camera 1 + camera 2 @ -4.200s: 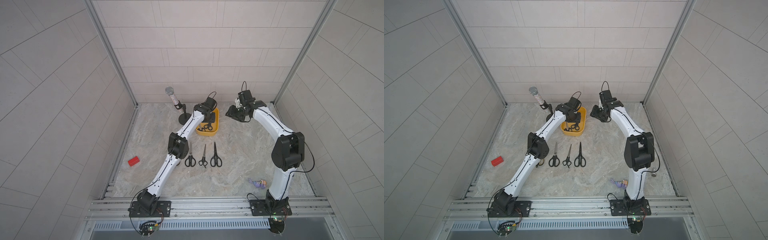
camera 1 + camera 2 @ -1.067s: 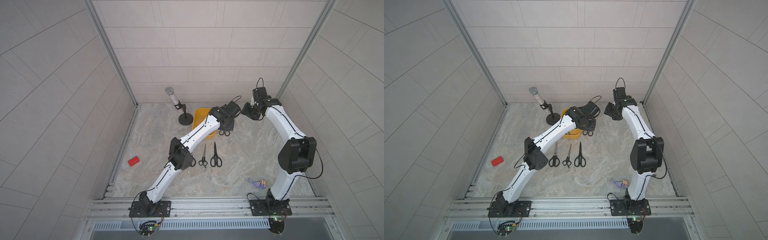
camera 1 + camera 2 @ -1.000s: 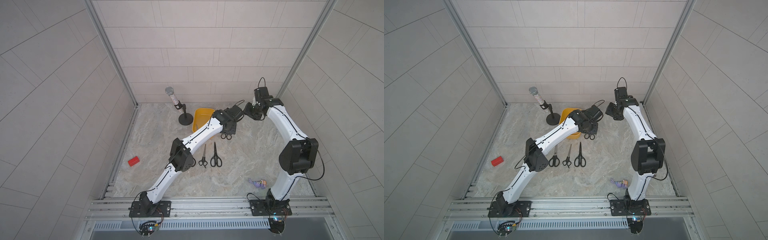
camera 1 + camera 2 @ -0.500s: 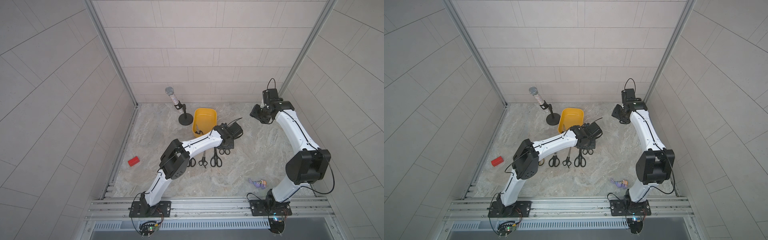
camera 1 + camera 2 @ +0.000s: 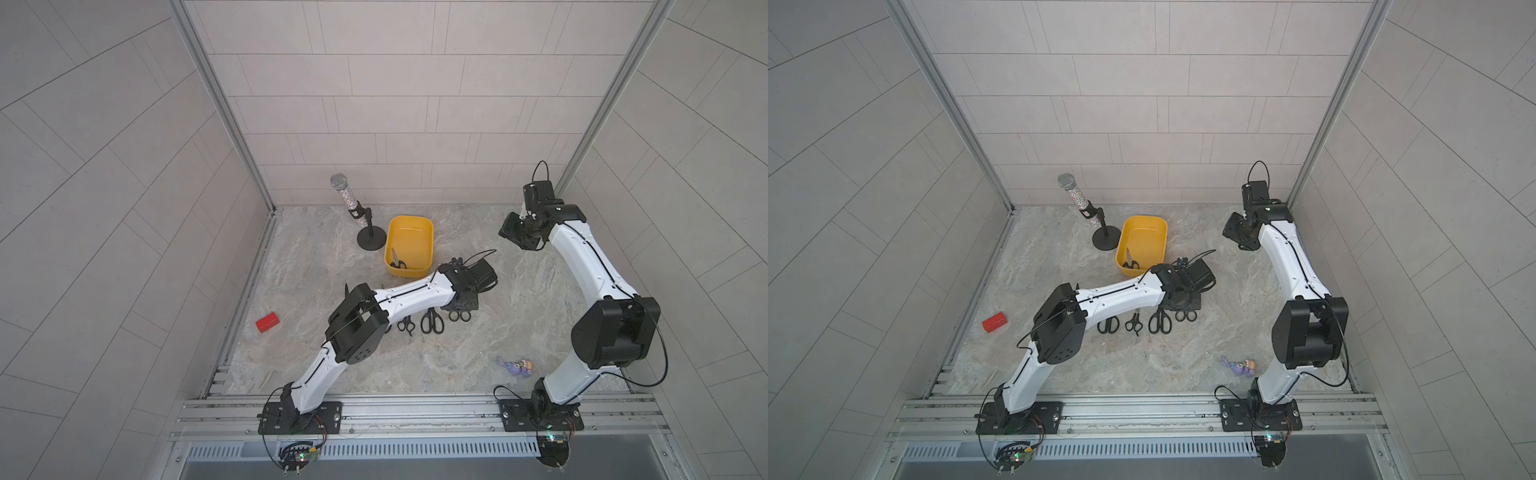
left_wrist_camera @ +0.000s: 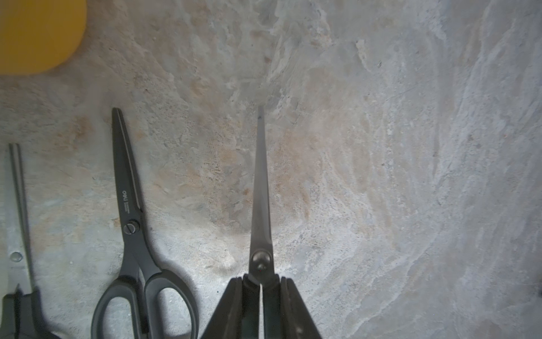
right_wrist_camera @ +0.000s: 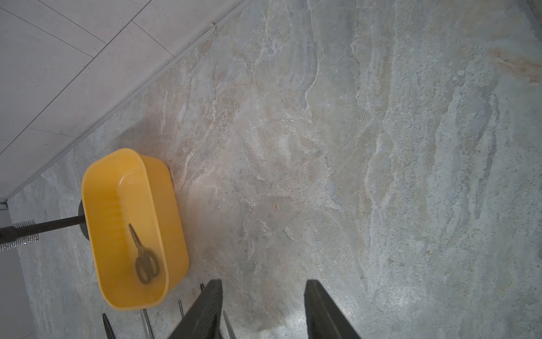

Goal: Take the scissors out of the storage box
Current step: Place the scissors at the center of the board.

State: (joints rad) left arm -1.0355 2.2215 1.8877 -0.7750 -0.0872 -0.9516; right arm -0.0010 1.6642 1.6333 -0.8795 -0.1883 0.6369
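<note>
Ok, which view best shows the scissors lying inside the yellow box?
The right wrist view: the scissors lie large and unobstructed on the storage box floor. Both top views show them only as a tiny dark shape. The left wrist view catches just a box corner.

left arm (image 5: 415, 293) reaching low | left gripper (image 6: 261, 283) pinched on scissors (image 6: 259, 190) | right arm (image 5: 582, 257) arched high | right gripper (image 7: 264, 283) parted, empty

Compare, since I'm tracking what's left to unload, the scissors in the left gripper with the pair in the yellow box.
The held scissors are clamped in the left gripper, outside the storage box; the boxed scissors lie free inside it. The boxed scissors look smaller than the held scissors. Both have closed blades.
</note>
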